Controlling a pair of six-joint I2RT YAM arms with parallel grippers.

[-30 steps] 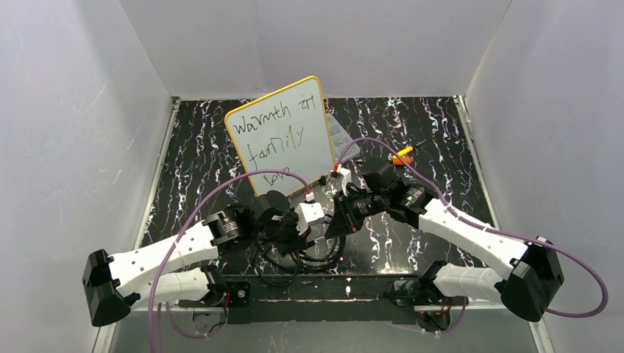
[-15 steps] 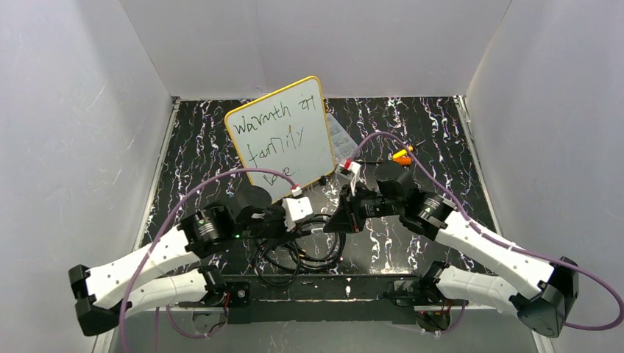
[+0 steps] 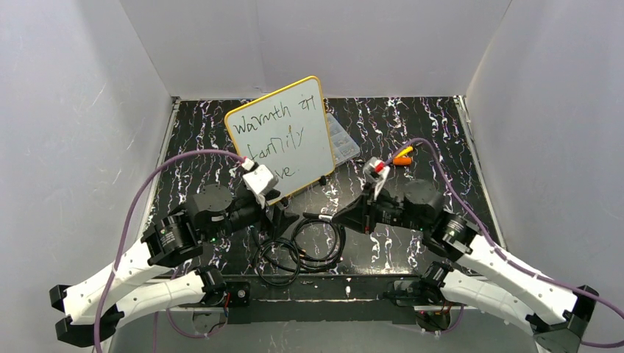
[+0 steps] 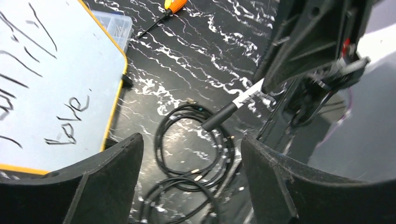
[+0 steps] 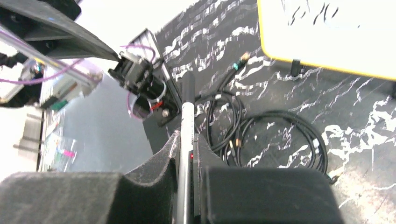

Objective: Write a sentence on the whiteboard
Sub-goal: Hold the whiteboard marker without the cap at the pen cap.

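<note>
The whiteboard (image 3: 291,103) leans upright at the back centre, its yellow frame toward me. The sentence (image 3: 278,141) runs across it in three black handwritten lines, and its last word "love." (image 4: 70,127) shows in the left wrist view. My right gripper (image 3: 344,219) (image 5: 187,137) is shut on a white marker (image 5: 187,119) whose black end (image 4: 224,114) points left over the cables. My left gripper (image 3: 283,218) (image 4: 191,140) is open in front of the board's lower edge. Nothing is between its fingers (image 4: 100,182), and it is a short gap away from the marker tip.
Coiled black cables (image 3: 302,246) (image 4: 194,154) lie on the black marbled table between the arms. A clear compartment box (image 3: 341,136) sits behind the board's right side. An orange-handled screwdriver (image 3: 402,156) (image 4: 173,5) lies further right.
The two grippers were together at the marker. Now the left gripper has opened and drawn back left toward the board, and the right gripper has moved up with the marker.
</note>
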